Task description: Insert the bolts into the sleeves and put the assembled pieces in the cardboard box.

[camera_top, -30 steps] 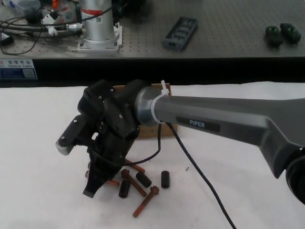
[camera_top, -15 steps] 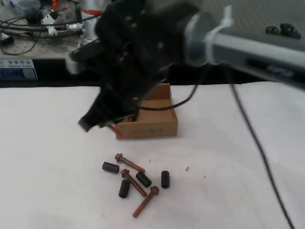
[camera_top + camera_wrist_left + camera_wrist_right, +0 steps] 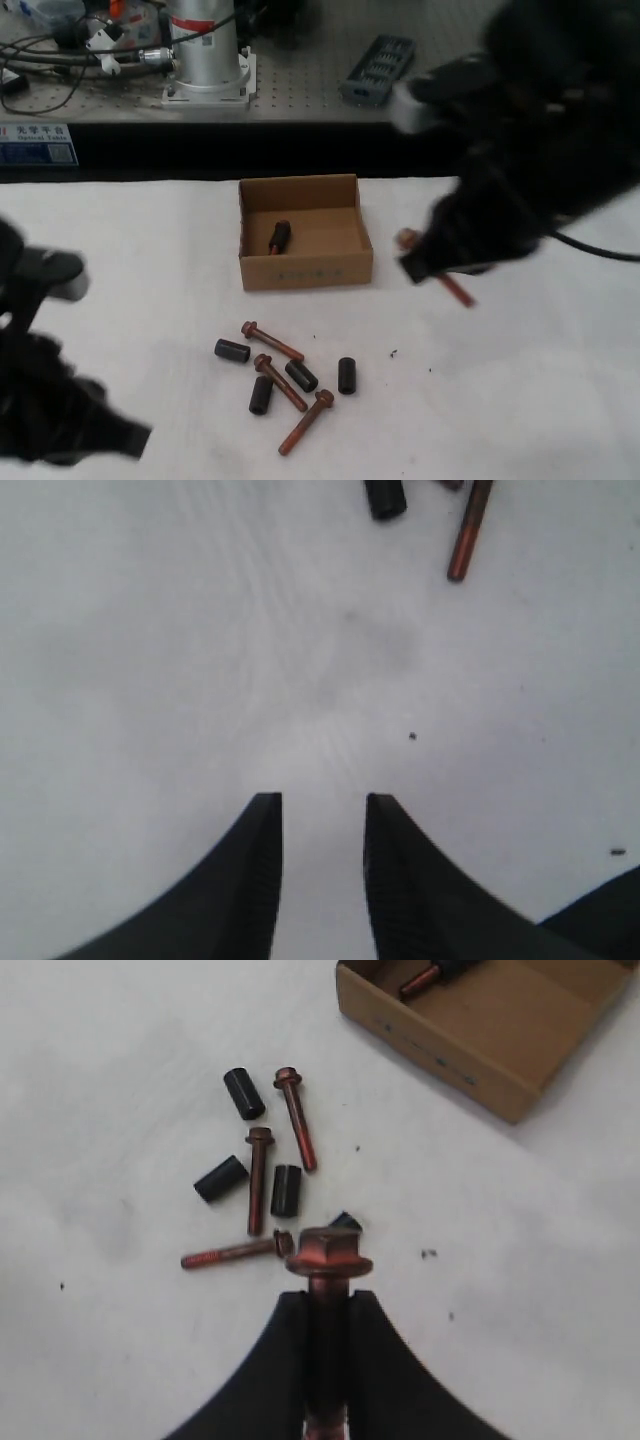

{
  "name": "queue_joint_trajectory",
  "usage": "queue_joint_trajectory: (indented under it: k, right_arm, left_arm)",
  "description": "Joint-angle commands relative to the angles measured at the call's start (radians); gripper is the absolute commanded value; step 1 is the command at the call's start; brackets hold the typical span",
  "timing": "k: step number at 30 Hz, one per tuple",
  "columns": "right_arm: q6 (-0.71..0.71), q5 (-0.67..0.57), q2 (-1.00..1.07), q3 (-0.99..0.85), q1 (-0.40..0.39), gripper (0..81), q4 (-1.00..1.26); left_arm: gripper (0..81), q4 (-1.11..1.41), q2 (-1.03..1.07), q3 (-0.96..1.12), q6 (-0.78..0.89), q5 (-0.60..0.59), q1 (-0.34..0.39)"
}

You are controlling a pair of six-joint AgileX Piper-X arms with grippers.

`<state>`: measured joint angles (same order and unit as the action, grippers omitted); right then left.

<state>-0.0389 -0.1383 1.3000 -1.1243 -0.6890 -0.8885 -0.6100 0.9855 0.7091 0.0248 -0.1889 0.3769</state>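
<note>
My right gripper (image 3: 328,1300) is shut on a copper bolt (image 3: 328,1252), held head outward above the white cloth. In the high view that bolt (image 3: 447,281) hangs just right of the cardboard box (image 3: 305,272), under the blurred right arm (image 3: 520,170). One assembled piece (image 3: 279,237) lies inside the box. In front of the box lie three loose bolts (image 3: 280,382) and several black sleeves (image 3: 232,351); the same bolts (image 3: 296,1118) and sleeves (image 3: 244,1093) show below the right gripper. My left gripper (image 3: 320,800) is open over bare cloth, with a sleeve (image 3: 383,498) and a bolt (image 3: 468,535) ahead of it.
The left arm (image 3: 50,400) is a dark blur at the near left corner. Behind the cloth runs a perforated bench with a metal post (image 3: 205,50), cables, a blue tray (image 3: 378,68) and black parts (image 3: 595,70).
The right arm rose from the pile with a bolt in its gripper and swung across the box to its right side. The left arm came into the high view at the near left.
</note>
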Motion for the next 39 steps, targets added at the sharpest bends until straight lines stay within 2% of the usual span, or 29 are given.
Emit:
queue_joint_trajectory:
  k: [1, 6, 11, 20, 27, 39]
  right_arm:
    - [0.004, 0.004, -0.099, 0.055, 0.017, 3.7, 0.004]
    - [0.083, 0.043, -0.338, 0.191, 0.055, 3.7, 0.002]
    - [0.16, 0.094, -0.561, 0.284, 0.074, 3.7, -0.045]
    - [0.251, 0.248, -0.834, 0.308, 0.073, 3.7, -0.233]
    - [0.271, 0.272, -0.934, 0.308, 0.073, 3.7, -0.288]
    - [0.271, 0.272, -0.941, 0.308, 0.073, 3.7, -0.295]
  left_arm:
    - [21.3, 0.008, 0.19, 0.141, -0.011, -0.006, 0.033]
    - [21.3, 0.014, 0.363, 0.284, 0.029, 0.033, 0.091]
    - [21.3, 0.014, 0.521, 0.394, 0.051, 0.121, 0.136]
    - [21.3, 0.014, 0.743, 0.516, 0.104, 0.133, 0.172]
    - [21.3, 0.046, 0.852, 0.569, 0.128, 0.155, 0.184]
    - [21.3, 0.08, 0.943, 0.569, 0.132, 0.148, 0.184]
